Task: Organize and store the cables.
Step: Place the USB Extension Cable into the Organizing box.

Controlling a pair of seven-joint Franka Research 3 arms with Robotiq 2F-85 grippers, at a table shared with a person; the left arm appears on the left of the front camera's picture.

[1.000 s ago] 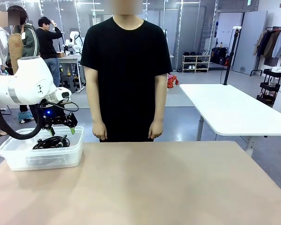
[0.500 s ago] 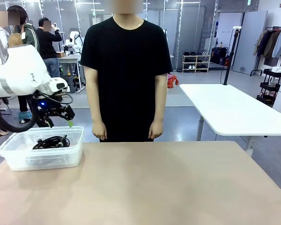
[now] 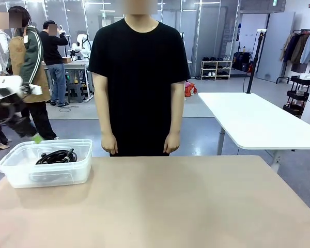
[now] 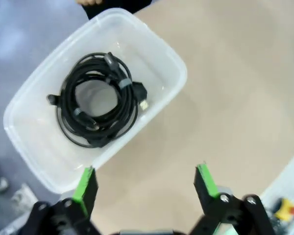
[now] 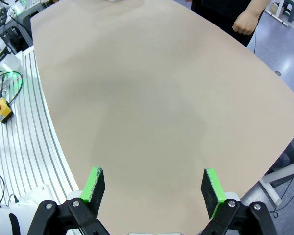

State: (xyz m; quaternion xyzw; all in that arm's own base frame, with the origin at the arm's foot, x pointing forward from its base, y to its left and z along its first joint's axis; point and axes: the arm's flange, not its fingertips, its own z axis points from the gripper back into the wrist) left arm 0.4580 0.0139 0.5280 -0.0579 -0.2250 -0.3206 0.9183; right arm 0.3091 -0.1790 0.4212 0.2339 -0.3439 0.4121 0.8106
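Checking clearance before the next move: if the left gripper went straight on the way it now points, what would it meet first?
Probably bare table, just beside the clear bin's rim. The open left gripper holds nothing; the coiled cables lie off its line, though depth is unclear.

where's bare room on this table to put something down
Nearly all of the table is bare, from the bin at its left edge across to the right edge. Only the bin is crowded: coiled cables cover most of its floor.
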